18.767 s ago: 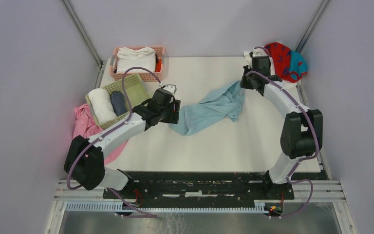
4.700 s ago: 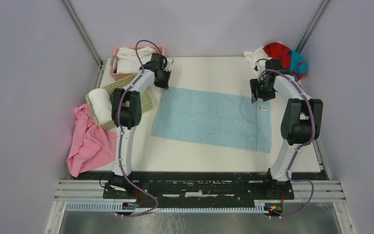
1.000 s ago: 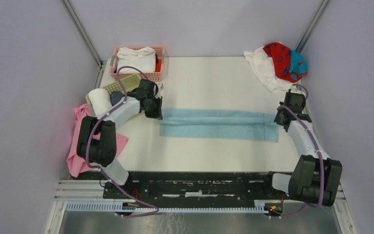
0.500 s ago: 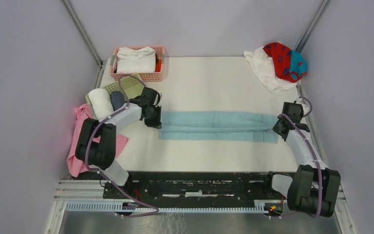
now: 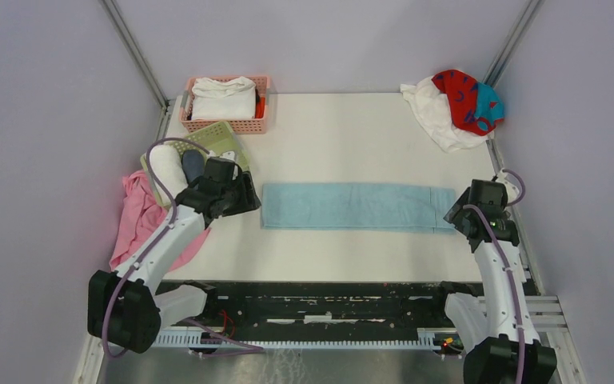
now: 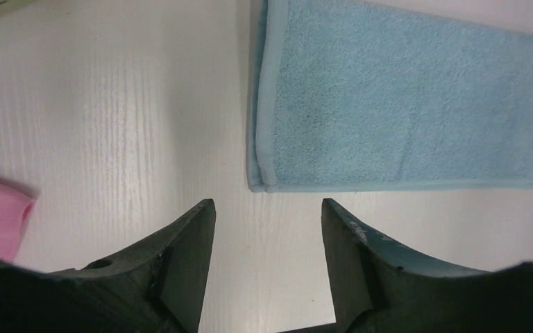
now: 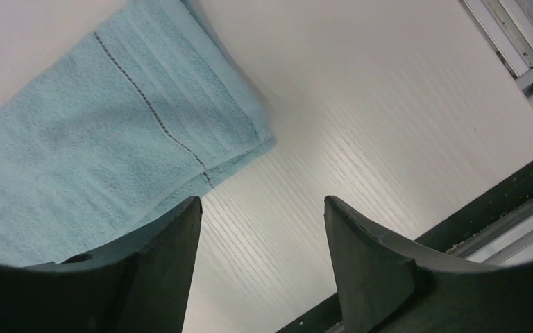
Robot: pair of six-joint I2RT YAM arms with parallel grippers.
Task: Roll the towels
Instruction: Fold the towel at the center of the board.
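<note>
The light blue towel (image 5: 356, 206) lies flat on the table, folded into a long narrow strip running left to right. My left gripper (image 5: 245, 200) is just off its left end and stands open and empty; in the left wrist view the towel's near left corner (image 6: 267, 177) lies just ahead of the gripper (image 6: 267, 205). My right gripper (image 5: 458, 219) is open and empty at the right end, where the towel's corner (image 7: 236, 149) shows beyond the gripper (image 7: 261, 201). The white towel (image 5: 436, 116) and the red towel (image 5: 464, 96) lie crumpled at the back right corner.
A pink basket (image 5: 232, 126) with folded white cloth stands at the back left. A green basket (image 5: 225, 138) beside my left arm holds a white roll (image 5: 164, 172) and a dark roll (image 5: 193, 165). A pink cloth (image 5: 137, 220) hangs off the left edge. The black rail (image 5: 328, 300) runs along the front.
Both grippers have opened and let go of the blue towel's ends, then drawn back toward the near edge. The towel has settled flat as a folded strip.
</note>
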